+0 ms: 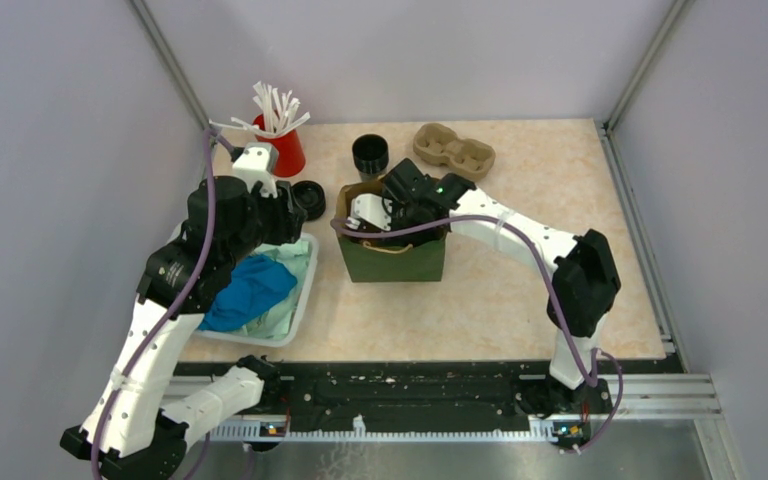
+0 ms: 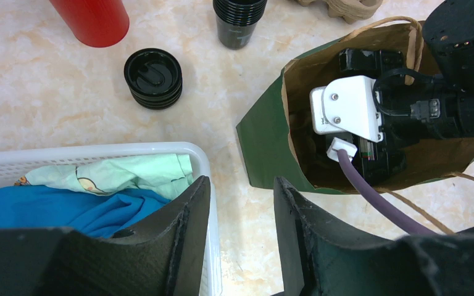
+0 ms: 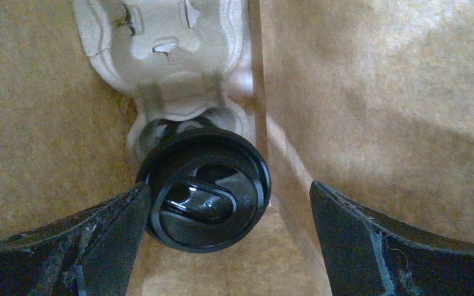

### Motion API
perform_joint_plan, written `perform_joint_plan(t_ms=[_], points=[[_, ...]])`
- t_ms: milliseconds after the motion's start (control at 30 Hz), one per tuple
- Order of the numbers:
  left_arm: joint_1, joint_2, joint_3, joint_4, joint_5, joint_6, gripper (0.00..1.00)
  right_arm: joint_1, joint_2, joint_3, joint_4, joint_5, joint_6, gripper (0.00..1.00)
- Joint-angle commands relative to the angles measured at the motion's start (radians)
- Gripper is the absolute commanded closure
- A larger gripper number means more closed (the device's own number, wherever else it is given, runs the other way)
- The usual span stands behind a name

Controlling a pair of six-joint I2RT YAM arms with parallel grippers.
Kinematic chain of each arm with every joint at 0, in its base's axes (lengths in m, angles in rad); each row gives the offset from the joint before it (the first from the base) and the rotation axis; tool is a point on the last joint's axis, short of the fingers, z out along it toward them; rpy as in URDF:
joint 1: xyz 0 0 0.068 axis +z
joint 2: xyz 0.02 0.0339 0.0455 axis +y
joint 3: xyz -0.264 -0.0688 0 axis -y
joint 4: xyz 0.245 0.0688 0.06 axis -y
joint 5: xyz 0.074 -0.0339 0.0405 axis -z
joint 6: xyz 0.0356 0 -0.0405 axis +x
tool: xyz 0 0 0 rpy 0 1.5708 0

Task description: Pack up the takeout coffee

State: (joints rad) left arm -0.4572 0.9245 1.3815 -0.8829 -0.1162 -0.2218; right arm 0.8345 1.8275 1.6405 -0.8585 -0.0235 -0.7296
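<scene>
- Deep inside the green paper bag (image 1: pixel 395 258) at mid-bench, the takeout coffee (image 3: pixel 205 188) sits upright with its black lid on, seated in the near pocket of a pulp tray (image 3: pixel 160 43) that runs toward 12 o'clock along the bag floor. The tray appears to be there to keep the cup from tipping.
- Reaching in from 3 o'clock, the right end effector (image 3: pixel 228 203) is spread wide and grips nothing. 1 finger stands just beside the lid at 9 o'clock, and the other is well apart at 3 o'clock.
- Judged from that, the cup looks delivered, and the arm's likely next job is a straight lift out without snagging the bag walls.
- At 9 o'clock of the bag, the left end effector (image 2: pixel 241 228) hangs parted and empty over the rim of a white basket (image 2: pixel 99 151) holding a blue cloth (image 2: pixel 55 206), seemingly parked clear of the work.
- Toward 12 o'clock on the bench (image 1: pixel 520 290) stand a red cup (image 1: pixel 285 150) of white sticks, a stack of black cups (image 1: pixel 370 155), a stack of lids (image 2: pixel 153 77) and a 2nd pulp tray (image 1: pixel 453 150), all outside the bag.
</scene>
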Motion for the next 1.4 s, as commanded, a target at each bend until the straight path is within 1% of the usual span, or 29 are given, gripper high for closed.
perform_joint_plan(t_ms=[0,500,767,1033,1367], points=[[-0.003,-0.018,0.002,0.048,0.016,0.009,0.51,-0.006,0.003,0.073,-0.024,0.019,0.034,0.01],[-0.003,-0.012,0.003,0.055,0.032,0.013,0.51,-0.002,-0.003,0.199,-0.097,0.069,0.07,0.01],[-0.003,-0.013,0.005,0.057,0.037,0.016,0.5,0.007,-0.036,0.273,-0.135,0.077,0.097,0.01],[-0.003,-0.019,-0.007,0.069,0.062,-0.001,0.49,0.011,-0.086,0.293,-0.15,0.078,0.142,0.01],[-0.002,-0.012,0.003,0.079,0.065,-0.067,0.47,0.01,-0.12,0.383,-0.232,0.072,0.201,0.06]])
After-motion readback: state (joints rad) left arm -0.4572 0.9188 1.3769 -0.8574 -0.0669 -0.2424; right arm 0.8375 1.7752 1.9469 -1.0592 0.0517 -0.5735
